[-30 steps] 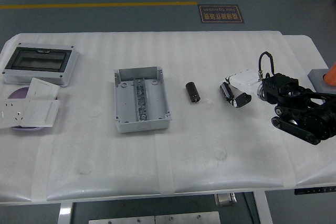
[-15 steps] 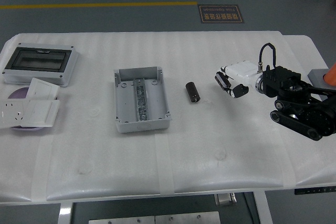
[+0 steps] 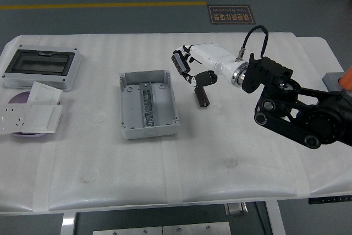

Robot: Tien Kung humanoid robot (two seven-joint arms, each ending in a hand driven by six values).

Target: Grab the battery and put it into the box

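The right robot hand (image 3: 193, 69), fingers closed around a black battery, hovers just above another black battery (image 3: 202, 96) lying on the white tabletop (image 3: 231, 158), with one open grey box (image 3: 147, 104) to its left, and further left one lidded enclosure (image 3: 41, 67).

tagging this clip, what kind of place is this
Probably a factory or lab test bench: a grey painted floor with a yellow line and a floor sign, and electrical parts on the white table, such as a junction box and socket plates.

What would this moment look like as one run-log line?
right hand: holding a battery, above another | other battery: on table, right of box | left arm: unseen
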